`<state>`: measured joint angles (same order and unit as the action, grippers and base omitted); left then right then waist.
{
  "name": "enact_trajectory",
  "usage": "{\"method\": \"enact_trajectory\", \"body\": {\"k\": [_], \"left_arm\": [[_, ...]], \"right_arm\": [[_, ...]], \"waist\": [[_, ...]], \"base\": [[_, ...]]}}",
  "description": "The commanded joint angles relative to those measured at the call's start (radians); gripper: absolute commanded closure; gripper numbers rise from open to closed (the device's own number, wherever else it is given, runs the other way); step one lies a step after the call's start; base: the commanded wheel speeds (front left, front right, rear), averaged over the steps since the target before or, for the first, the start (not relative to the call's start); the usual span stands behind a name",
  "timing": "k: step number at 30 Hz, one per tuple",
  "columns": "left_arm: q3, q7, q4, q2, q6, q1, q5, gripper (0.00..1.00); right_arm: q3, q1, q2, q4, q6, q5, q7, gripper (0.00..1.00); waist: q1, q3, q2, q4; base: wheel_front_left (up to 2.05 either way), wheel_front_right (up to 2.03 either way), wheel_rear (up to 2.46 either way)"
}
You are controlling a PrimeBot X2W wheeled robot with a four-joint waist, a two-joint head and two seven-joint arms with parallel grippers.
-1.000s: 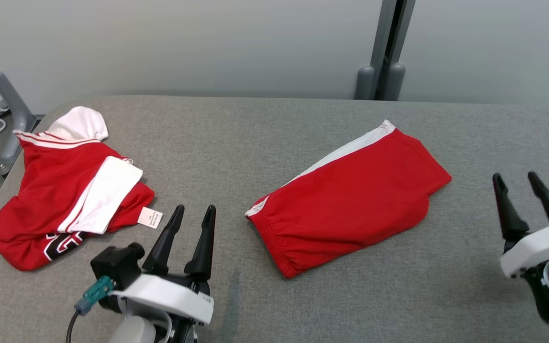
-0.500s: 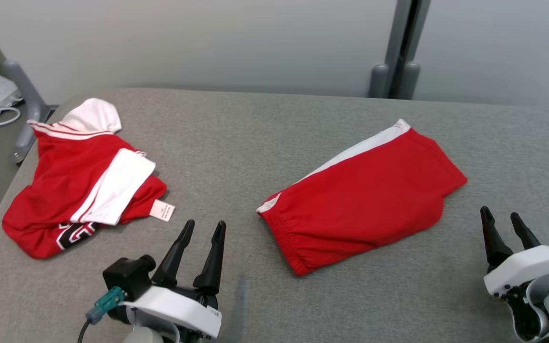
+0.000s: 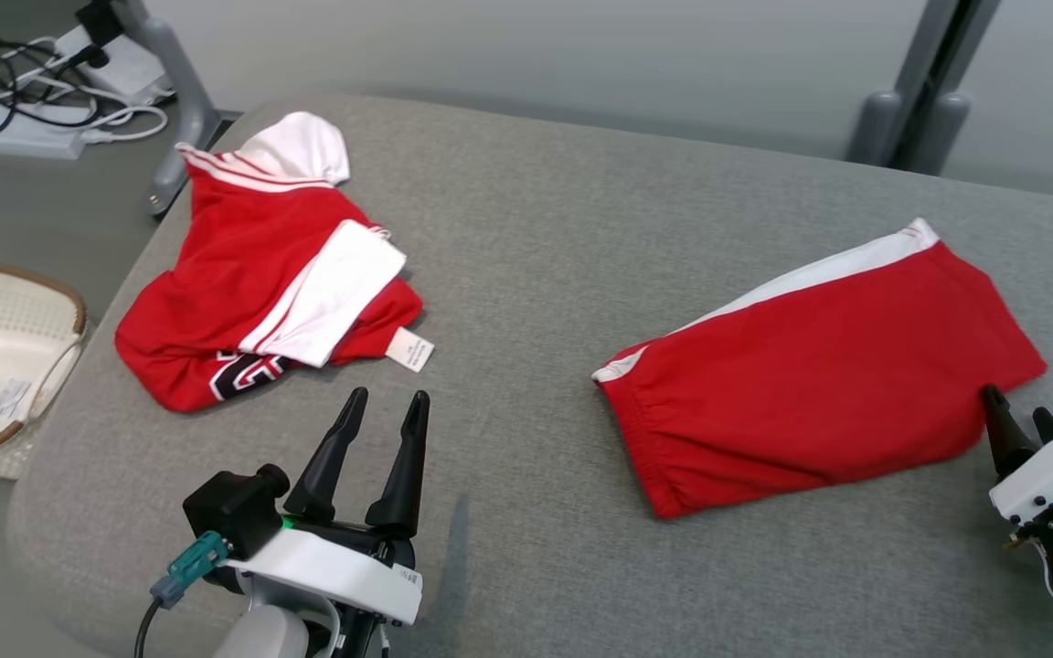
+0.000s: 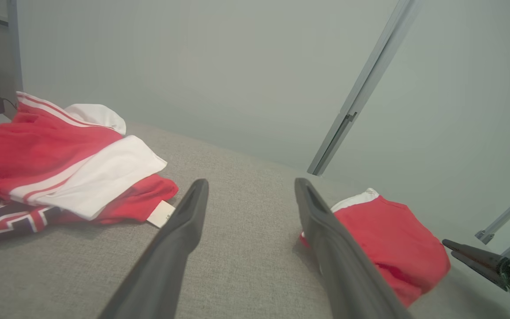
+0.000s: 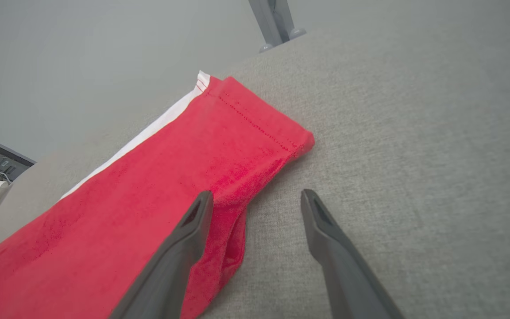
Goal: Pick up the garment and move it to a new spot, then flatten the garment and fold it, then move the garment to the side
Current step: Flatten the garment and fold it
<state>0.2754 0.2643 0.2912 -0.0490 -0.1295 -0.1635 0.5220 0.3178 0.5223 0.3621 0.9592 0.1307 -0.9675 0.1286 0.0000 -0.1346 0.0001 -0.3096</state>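
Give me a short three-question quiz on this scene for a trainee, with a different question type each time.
1. True or false: the left end effector is shut on the jersey.
2. Which garment lies beside the right end effector? A jersey, B shorts, C towel.
3. Fill in: the shorts' stripe is ____.
Key: 1 false; 2 B; 3 white.
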Motion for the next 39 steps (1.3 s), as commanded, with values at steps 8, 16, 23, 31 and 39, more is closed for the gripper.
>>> {"method": "enact_trajectory", "body": {"k": [8, 16, 23, 31, 39], "left_arm": [[0.009, 0.0, -0.022, -0.004, 0.008, -0.015, 0.044, 0.0], [0.019, 0.0, -0.033, -0.004, 0.013, -0.037, 0.052, 0.0], [0.024, 0.0, -0.052, -0.004, 0.014, -0.05, 0.056, 0.0], [0.025, 0.0, -0.061, -0.004, 0.016, -0.059, 0.081, 0.0], [0.023, -0.001, -0.049, -0.004, 0.019, -0.056, 0.082, 0.0]], "right_arm": [[0.027, 0.055, 0.027, 0.069, 0.0, -0.09, -0.079, 0.0], [0.055, 0.124, 0.055, 0.117, 0.0, -0.123, -0.105, 0.0], [0.096, 0.176, 0.064, 0.141, 0.0, -0.129, -0.115, 0.0], [0.14, 0.199, 0.072, 0.136, 0.0, -0.135, -0.111, 1.0], [0.148, 0.182, 0.085, 0.128, 0.0, -0.174, -0.036, 1.0]], "waist": [[0.0, -0.046, -0.0001, -0.073], [0.0, -0.09, -0.0001, -0.107], [0.0, -0.117, -0.0001, -0.121], [0.0, -0.132, -0.0001, -0.127], [0.0, -0.112, -0.0001, -0.118]], "base": [[0.0, 0.0, 0.0], [0.0, 0.0, 0.0], [0.0, 0.0, 0.0], [0.0, 0.0, 0.0], [0.0, 0.0, 0.0]]}}
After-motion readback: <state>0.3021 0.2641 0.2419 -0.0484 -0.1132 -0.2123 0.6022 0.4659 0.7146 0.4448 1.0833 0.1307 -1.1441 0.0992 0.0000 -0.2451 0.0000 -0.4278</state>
